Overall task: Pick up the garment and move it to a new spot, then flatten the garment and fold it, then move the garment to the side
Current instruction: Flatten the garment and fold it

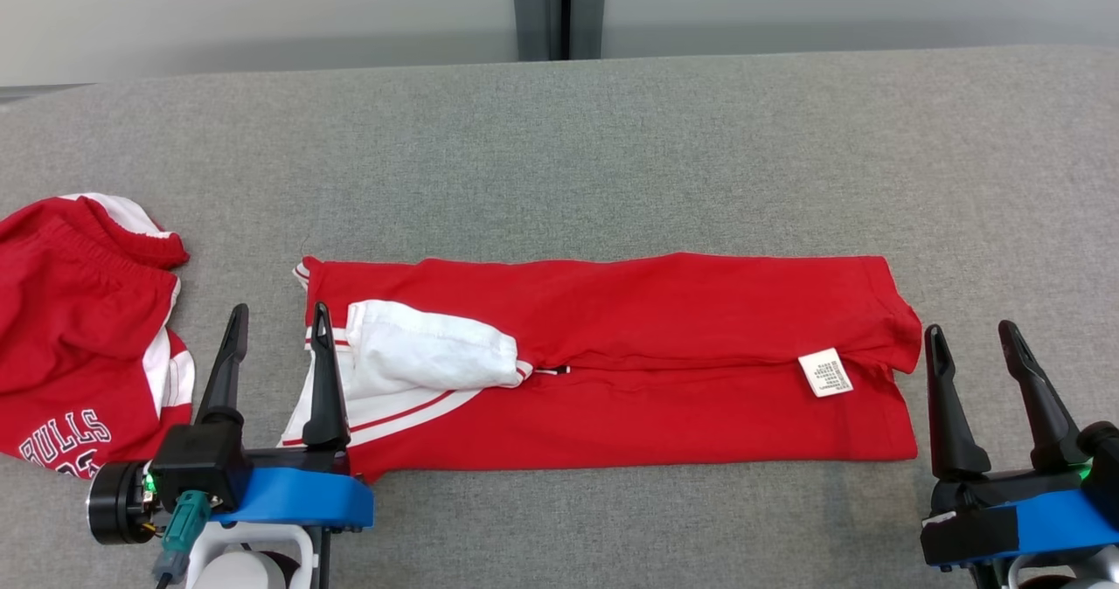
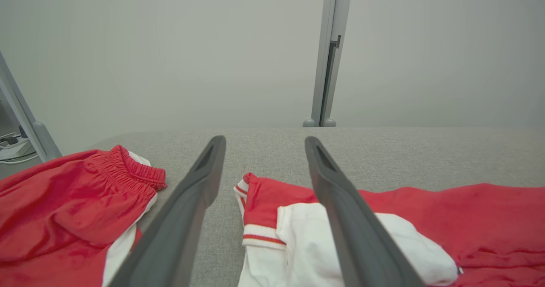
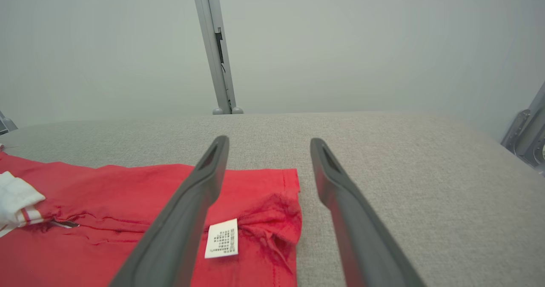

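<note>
We see a grey fabric worktop [image 1: 612, 135] before a pale wall [image 1: 262, 3]. The folded red garment [image 1: 656, 309] lies flat on it. Our left claw [image 1: 280, 309] and right claw [image 1: 972, 329] stand spread, empty.

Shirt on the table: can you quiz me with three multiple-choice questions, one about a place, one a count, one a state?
1. Where on the shirt is the white label? A left end; B middle; C right end.
2. How many red garments lie on the table? A one; B two; C three.
3. The left gripper and right gripper are: A both open; B both shut on cloth; C one open, one shut.
Answers: 1 C, the label sits near the right end. 2 B, the shirt plus shorts at the left. 3 A, both pairs of fingers stand apart, gripping nothing.
</note>
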Available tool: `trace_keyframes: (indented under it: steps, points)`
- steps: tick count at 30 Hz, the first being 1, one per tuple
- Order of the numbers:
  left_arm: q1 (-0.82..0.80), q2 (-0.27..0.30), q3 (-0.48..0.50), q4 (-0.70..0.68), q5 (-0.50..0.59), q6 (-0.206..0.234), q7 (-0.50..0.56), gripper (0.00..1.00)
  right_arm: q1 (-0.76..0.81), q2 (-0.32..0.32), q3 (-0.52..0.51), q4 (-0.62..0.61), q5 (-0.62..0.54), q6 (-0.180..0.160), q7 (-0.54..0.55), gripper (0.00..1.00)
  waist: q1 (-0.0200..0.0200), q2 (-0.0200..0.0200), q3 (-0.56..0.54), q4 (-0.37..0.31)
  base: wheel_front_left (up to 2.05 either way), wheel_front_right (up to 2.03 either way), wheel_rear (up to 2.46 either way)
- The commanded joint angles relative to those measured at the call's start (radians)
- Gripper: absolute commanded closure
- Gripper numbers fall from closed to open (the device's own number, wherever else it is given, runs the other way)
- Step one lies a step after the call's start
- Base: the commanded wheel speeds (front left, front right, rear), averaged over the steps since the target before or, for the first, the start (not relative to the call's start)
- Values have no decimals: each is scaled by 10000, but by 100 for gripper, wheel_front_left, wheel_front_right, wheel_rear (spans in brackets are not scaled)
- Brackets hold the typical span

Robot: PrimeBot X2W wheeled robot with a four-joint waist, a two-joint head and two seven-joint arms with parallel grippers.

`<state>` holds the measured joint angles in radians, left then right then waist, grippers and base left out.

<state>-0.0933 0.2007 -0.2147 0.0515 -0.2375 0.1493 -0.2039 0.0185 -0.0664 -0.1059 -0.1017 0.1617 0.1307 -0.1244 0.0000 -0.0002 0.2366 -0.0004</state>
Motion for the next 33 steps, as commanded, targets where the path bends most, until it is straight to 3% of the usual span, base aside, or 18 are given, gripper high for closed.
trace_keyframes:
  steps: [1, 9, 21, 23, 24, 33]
  points:
    - [43, 43, -41, -89, -28, 33, 34, 0, 132, 52, -25, -118, -78, 1, 57, 0, 0, 2, 39, 29, 0, 0, 0]
    - [-515, -27, -186, -447, 33, -47, -42, 0, -733, -328, -310, 932, 70, 1, 242, 0, 0, 2, 830, 347, 0, 0, 0]
    - [-1198, -181, -372, -225, 66, -121, -375, 0, -2125, -574, 260, 4768, 878, 1, 59, 0, 0, 2, 1438, 761, 0, 0, 0]
    - [-1205, -206, -361, -164, 46, -118, -405, 0, -2068, -611, 533, 5095, 1129, 12, 178, 61, 0, 2, 1384, 769, 0, 0, 0]
    - [-1191, -211, -357, -139, 39, -115, -430, 0, -2047, -606, 681, 5177, 1296, 13, 208, 100, 0, 2, 1344, 763, 0, 0, 0]
    - [-739, -142, -326, -16, 8, 20, -498, 0, -1860, -1404, 871, 4765, 2062, 0, -375, 100, 0, 2, 671, 473, 0, 0, 0]
